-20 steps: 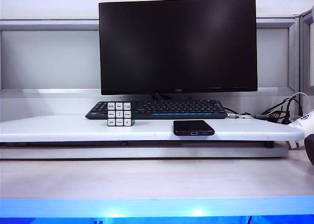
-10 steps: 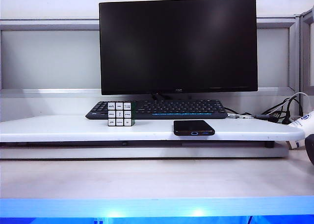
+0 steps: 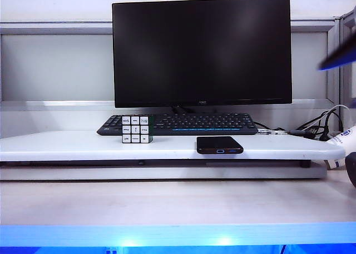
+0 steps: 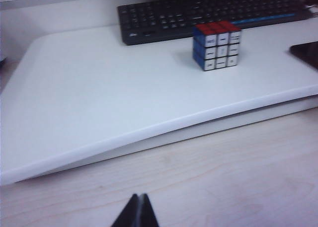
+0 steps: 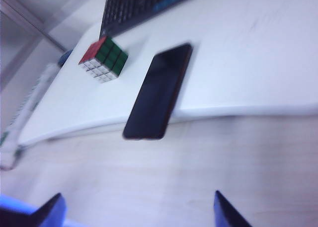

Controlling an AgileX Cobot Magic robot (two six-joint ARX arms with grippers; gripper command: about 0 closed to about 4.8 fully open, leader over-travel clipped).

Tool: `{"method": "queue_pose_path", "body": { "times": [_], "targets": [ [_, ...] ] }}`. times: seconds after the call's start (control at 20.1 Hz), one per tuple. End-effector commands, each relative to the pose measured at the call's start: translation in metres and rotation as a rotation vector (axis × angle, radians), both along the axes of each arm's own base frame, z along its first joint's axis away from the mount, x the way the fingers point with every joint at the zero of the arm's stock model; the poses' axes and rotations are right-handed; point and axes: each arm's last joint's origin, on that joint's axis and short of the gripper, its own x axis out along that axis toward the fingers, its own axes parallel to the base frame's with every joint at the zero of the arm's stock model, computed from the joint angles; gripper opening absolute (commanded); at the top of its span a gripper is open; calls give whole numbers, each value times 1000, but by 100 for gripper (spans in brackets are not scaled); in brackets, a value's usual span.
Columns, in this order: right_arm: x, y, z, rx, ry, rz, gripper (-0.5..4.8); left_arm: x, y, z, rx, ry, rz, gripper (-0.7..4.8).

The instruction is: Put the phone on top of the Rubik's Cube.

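Observation:
The phone (image 3: 219, 145), a flat black slab, lies at the front edge of the white raised board (image 3: 67, 145), right of centre. The Rubik's Cube (image 3: 137, 129) stands to its left, just in front of the keyboard. In the right wrist view the phone (image 5: 159, 90) and cube (image 5: 103, 59) lie ahead of my right gripper (image 5: 137, 202). Its jaws are wide open and empty over the wooden desk. My left gripper (image 4: 139, 197) is shut on nothing above the desk, short of the board, with the cube (image 4: 216, 45) and a corner of the phone (image 4: 308, 53) beyond.
A black keyboard (image 3: 183, 123) and a large dark monitor (image 3: 202, 51) stand behind the cube and phone. Cables (image 3: 320, 126) and a white object (image 3: 342, 145) sit at the right end of the board. A blurred dark part of the right arm (image 3: 338, 56) crosses the upper right.
A blurred dark part of the right arm has come into the upper right of the exterior view. The phone and the cube have not moved.

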Motion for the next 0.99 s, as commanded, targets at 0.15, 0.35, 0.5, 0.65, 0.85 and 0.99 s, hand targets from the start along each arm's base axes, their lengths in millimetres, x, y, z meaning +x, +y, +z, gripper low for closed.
{"method": "queue_pose_path", "body": {
  "times": [0.15,0.35,0.5,0.65,0.85,0.99],
  "targets": [
    [34,15,0,131,130,134,384,-1,-1,-2,-10,15,-53,-6],
    [65,21,-16,243,299,176,405,-1,-1,-1,-10,15,-53,-6],
    [89,27,-31,371,390,209,405,-1,-2,-1,-11,14,-56,-6],
    [109,30,-41,454,421,215,405,-1,-2,-1,-10,14,-56,-6],
    [130,35,-51,483,464,202,405,-1,-2,-1,-9,14,-56,-6],
    [140,38,-55,480,481,198,404,-1,-2,-1,-8,14,-56,-6]
  ]
}}
